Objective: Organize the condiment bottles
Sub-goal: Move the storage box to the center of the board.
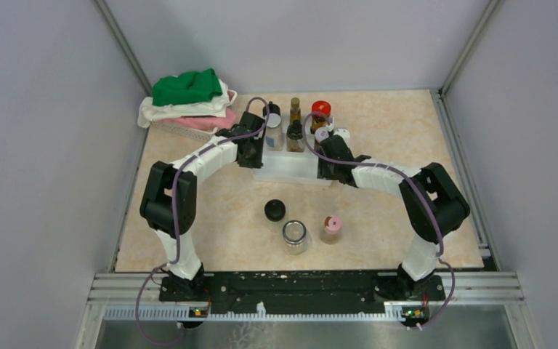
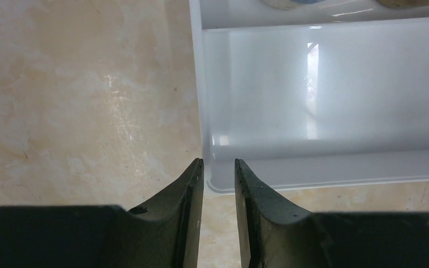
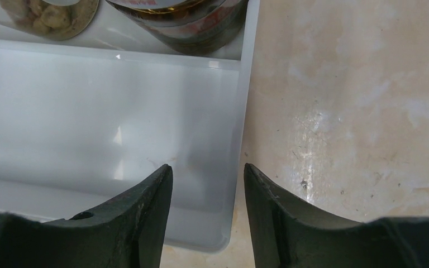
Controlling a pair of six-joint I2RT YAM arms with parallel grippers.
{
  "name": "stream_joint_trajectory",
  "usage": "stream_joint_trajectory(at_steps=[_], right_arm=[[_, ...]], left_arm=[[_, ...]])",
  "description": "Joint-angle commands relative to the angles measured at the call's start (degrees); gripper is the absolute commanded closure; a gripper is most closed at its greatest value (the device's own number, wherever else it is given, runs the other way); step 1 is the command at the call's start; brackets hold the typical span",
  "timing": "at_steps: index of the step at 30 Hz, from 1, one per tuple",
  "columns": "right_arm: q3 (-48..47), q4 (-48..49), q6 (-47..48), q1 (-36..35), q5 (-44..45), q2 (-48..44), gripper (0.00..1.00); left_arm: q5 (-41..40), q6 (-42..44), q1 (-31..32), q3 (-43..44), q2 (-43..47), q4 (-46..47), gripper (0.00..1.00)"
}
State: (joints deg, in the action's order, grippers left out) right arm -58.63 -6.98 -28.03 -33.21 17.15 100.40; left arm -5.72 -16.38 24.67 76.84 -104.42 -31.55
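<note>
My left gripper is part open at the white tray's [image 2: 313, 111] 9 o'clock wall, and the right gripper [image 3: 208, 166] sits apart around its 3 o'clock wall, likely to slide it.

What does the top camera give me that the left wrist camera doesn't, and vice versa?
Top only: three loose bottles on the table: black-capped bottle, silver-lidded jar, pink-capped bottle, plus the cloth pile. Left wrist only: the left hand part open at the near-left corner of the white tray. Both: that tray and the table.
</note>
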Motion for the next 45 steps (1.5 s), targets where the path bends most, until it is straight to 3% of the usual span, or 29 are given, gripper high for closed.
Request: stream_joint_trajectory(at_steps=[1,7,18,45], right_arm=[[-2.1,2.37,1.09,0.82,-0.85,1.21,0.53],[-0.95,2.29,1.16,0.9,-0.59,1.14,0.58],[1.38,-0.35,1.73,1.61,1.85,-0.64,0.9],[11.47,-2.35,1.64,3.36,2.46,-12.34,0.93]], left_arm=[[-3.96,-0.28,0.01,1.01,0.29,0.31,0.65],[-4.42,-1.36,-0.01,0.35,-0.52,-0.67,0.65],[-2.83,-3.56,0.25,-3.47,-1.5,1.11,0.66],[-4.6,-8.25,8.62,-8.73,3.55,0.13,0.68]])
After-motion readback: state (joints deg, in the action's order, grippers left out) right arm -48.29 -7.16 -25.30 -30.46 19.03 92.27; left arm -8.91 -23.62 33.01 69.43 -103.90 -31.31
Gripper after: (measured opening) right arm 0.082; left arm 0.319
